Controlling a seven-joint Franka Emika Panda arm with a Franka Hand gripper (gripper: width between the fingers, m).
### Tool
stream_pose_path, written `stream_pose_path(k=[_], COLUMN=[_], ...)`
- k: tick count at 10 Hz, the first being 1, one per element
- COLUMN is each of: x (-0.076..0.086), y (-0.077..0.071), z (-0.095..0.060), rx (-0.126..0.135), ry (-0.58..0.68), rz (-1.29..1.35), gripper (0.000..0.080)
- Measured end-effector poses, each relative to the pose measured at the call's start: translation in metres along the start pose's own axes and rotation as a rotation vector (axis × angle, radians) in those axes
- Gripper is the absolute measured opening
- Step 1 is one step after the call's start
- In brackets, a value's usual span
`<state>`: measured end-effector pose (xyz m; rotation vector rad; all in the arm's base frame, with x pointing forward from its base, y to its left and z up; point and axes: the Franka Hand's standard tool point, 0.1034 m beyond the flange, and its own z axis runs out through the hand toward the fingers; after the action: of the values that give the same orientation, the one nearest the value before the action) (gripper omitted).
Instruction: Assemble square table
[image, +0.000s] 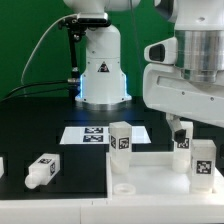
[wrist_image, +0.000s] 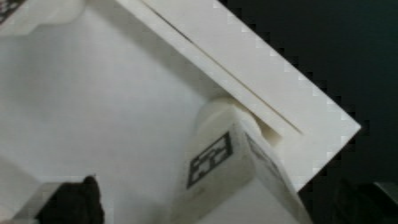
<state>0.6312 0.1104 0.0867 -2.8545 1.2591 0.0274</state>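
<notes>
Nearest in the exterior view, the large white plastic square slab (image: 150, 182) lies flat on the black tabletop (image: 70, 195). One round hole (image: 122, 186) shows at its near corner, on the exterior view's left. I count one slab.

On the slab's side toward the exterior view's right stands a short chunky white leg (image: 203, 162) bearing black-and-white square tags. Just behind it is a second tagged leg (image: 183, 143); the first is directly beneath my two-finger gripper (image: 180, 128).

In the wrist view, the first leg (wrist_image: 228, 165) shows against the white slab (wrist_image: 107, 110). One dark fingertip (wrist_image: 71, 200) stands clear of it, with bare slab between them. The jaws are spread apart and grip nothing. I cannot see the other fingertip.

On the exterior view's left, well apart from the gripper, a third leg (image: 40, 170) lies on its side on the tabletop. A small white piece (image: 2, 165) is cut off by the frame's edge, and I cannot tell what it is.

Farther back, near the middle, a fourth leg (image: 120, 138) stands upright on the slab, near its far left corner. That makes four legs counted.

Behind the fourth leg, the marker board (image: 90, 133) lies flat. Farthest back stands the white robot base (image: 100, 75).
</notes>
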Motion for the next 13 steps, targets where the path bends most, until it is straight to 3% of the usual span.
stream_pose_path(k=[2, 3, 4, 6, 7, 8, 10, 13], x=[0.000, 0.000, 0.002, 0.003, 0.003, 0.002, 0.003, 0.004], y=[-0.001, -0.010, -0.017, -0.014, -0.014, -0.014, -0.012, -0.008], z=[0.000, -0.001, 0.004, 0.005, 0.005, 0.005, 0.006, 0.008], rx=[-0.003, 0.008, 0.037, 0.030, 0.030, 0.033, 0.034, 0.040], ry=[0.010, 0.053, 0.097, 0.087, 0.087, 0.085, 0.079, 0.082], rz=[-0.156, -0.363, -0.537, -0.517, -0.517, -0.460, -0.299, -0.025], gripper=[0.0649, 0.0649, 0.0649, 0.0649, 0.0519, 0.0519, 0.0289, 0.0288])
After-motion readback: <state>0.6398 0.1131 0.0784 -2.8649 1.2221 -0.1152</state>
